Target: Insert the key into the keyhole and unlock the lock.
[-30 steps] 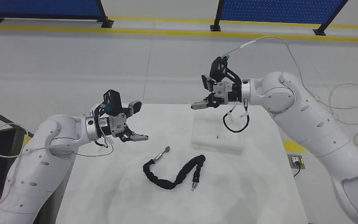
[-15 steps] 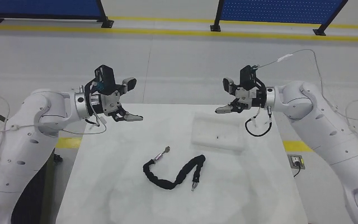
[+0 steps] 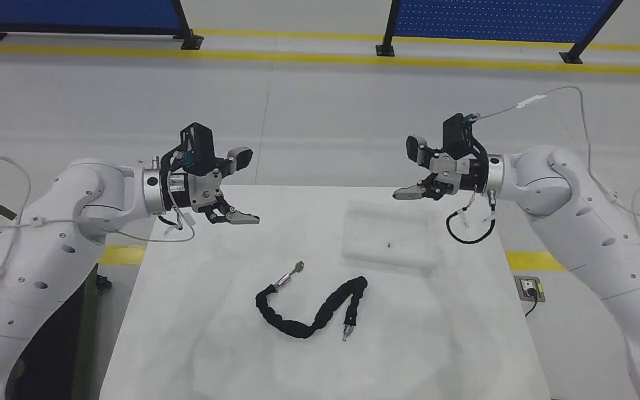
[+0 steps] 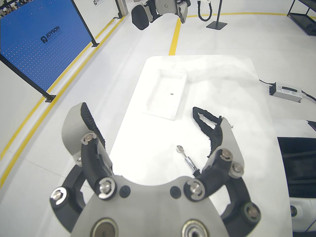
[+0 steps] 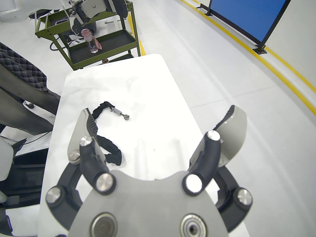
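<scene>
A black fabric-sleeved cable lock (image 3: 310,310) lies curled mid-table. One of its metal ends (image 3: 292,274) points toward the back right, with what looks like a small key (image 4: 179,148) at its tip. The other metal end (image 3: 348,330) points toward the front. My left gripper (image 3: 247,187) hangs open above the table's back left corner, well clear of the lock (image 4: 205,122). Over the back right edge, beyond the tray, my right gripper (image 3: 408,170) is open and holds nothing. The lock (image 5: 108,149) and its keyed end (image 5: 121,114) show past the right fingers.
A shallow white tray (image 3: 390,262) sits at the table's back right with a tiny dark speck in it. The white table (image 3: 200,340) has rounded corners. A green cart (image 5: 126,38) carrying a pink bottle (image 5: 91,43) stands off the left side.
The left gripper rose and pulled back toward the back left corner. The right gripper swung rightward, off the tray's far end. Both stayed open; the lock has not moved.
</scene>
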`<state>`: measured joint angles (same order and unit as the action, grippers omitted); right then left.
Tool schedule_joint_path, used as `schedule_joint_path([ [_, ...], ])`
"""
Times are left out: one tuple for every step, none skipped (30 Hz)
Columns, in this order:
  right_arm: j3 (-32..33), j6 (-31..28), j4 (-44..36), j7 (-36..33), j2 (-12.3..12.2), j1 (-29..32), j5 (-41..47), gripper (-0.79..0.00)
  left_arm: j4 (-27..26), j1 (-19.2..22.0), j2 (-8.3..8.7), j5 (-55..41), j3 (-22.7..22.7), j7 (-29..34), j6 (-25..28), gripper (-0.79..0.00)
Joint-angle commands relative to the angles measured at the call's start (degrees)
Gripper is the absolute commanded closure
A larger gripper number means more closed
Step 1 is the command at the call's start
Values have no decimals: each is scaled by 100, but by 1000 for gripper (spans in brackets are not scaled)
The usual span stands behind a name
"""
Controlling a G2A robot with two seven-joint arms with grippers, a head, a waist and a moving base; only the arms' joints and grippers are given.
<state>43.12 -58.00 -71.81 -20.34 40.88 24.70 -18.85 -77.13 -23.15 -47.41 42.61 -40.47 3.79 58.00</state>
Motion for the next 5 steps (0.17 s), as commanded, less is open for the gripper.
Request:
schedule_joint_path([
  [0,0,0,0,0,0,0,-785,0,0,0,0,0,0,0,-784],
  [0,0,0,0,0,0,0,-785,0,0,0,0,0,0,0,-784],
  [0,0,0,0,0,0,0,-785,0,0,0,0,0,0,0,-784],
  [0,0,0,0,0,0,0,-785,0,0,0,0,0,0,0,-784],
  [0,0,0,0,0,0,0,-785,0,0,0,0,0,0,0,-784],
])
